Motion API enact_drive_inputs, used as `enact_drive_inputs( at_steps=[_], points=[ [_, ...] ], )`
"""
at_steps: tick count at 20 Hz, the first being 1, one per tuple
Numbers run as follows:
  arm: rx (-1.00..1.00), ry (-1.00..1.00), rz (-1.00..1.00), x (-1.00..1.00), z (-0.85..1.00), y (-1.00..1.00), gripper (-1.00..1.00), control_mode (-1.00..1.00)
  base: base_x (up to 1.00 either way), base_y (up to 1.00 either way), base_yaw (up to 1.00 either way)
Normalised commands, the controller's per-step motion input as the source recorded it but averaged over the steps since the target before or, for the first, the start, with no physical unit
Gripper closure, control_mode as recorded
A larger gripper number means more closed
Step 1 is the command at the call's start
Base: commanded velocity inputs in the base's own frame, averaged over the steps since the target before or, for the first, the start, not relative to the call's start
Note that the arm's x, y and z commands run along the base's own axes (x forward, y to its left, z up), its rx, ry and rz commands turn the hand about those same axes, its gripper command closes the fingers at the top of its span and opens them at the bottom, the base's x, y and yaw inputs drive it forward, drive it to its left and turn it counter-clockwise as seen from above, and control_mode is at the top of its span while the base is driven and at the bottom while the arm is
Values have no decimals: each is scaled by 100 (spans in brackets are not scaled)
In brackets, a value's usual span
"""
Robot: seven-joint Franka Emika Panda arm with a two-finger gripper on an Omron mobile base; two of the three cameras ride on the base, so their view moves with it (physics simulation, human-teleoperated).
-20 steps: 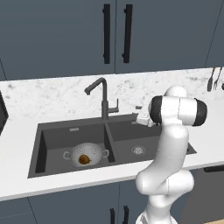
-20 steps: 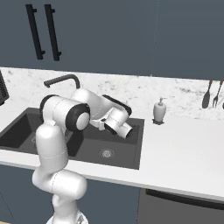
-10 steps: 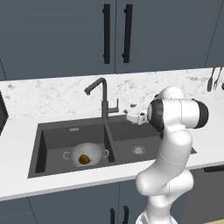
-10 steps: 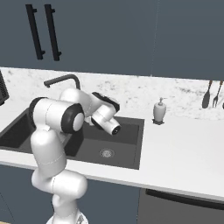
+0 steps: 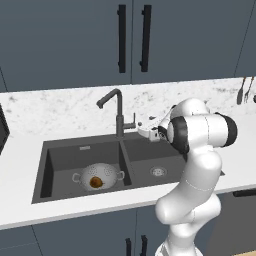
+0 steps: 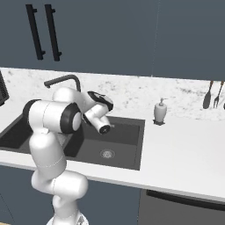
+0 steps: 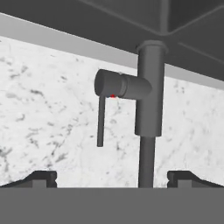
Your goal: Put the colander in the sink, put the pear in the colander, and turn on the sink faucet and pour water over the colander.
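Note:
The silvery colander (image 5: 98,175) sits in the left basin of the dark sink (image 5: 60,155), with the brown pear (image 5: 96,182) inside it. The dark sink faucet (image 5: 118,114) rises behind the divider, its spout angled left. My gripper (image 5: 141,129) hovers above the right basin, just right of the faucet's side lever (image 5: 134,121), and it is open with nothing in it. In the rolled hand view the faucet post (image 7: 148,113) and lever (image 7: 101,120) stand close ahead between my wide-apart fingertips (image 7: 41,178). No water is in view.
A white soap dispenser (image 6: 160,112) stands on the marble counter right of the sink (image 6: 127,132). Utensils (image 6: 211,93) hang on the backsplash at far right. Dark cabinets with black handles (image 5: 132,37) hang above the faucet (image 6: 61,81).
My hand has swung left over the right basin, closing in on the faucet's lever. The jaws stayed open. Colander and pear have not moved.

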Motion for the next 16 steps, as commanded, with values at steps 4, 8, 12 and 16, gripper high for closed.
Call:
enact_drive_inputs(
  at_steps=[4,8,12,16],
  points=[
    [-5,0,-15,6,0,10,-100,-100,0,0,0],
    [-6,0,-13,6,0,1,-100,-100,0,0,0],
    [-5,-2,-13,6,0,0,-100,-100,0,0,0],
    [-3,-3,-12,3,0,0,-100,-100,0,0,0]
  ],
)
